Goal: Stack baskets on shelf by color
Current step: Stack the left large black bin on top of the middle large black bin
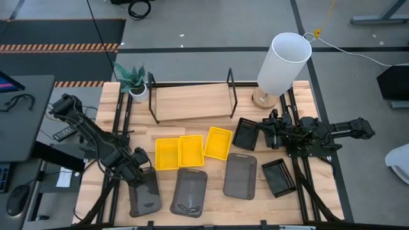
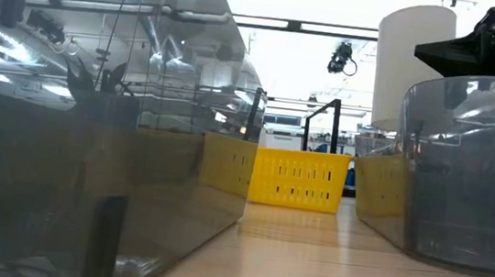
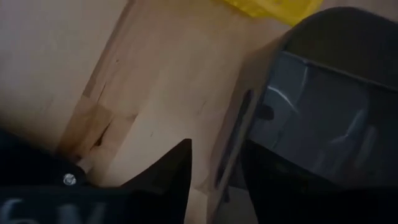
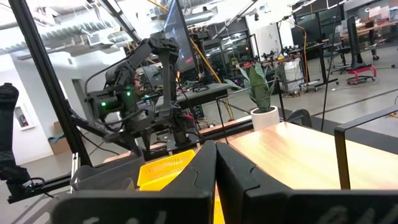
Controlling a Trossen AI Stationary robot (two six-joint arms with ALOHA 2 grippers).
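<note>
Step in hand: first pickup. Left gripper [image 1: 142,171], fingers spread astride the lower-left grey basket [image 1: 144,191] wall; next, close and carry to the shelf [image 1: 192,101] (upper centre, bare). Right gripper [image 1: 268,131] waits, fingers pressed together.

Environment: a robotics laboratory in an open industrial hall. The wooden table [image 1: 211,191] stands on a grey concrete floor [image 1: 192,32] marked with hazard-striped tape [image 1: 57,46]. Loose cables [image 1: 137,7] lie on the floor beyond the table's far edge. The right wrist view shows exposed ceiling ducts [image 4: 68,15], further workstations with monitors [image 4: 326,22] and another robot arm [image 4: 134,87] on a black frame. The low view shows overhead strip lights [image 2: 333,29].
</note>
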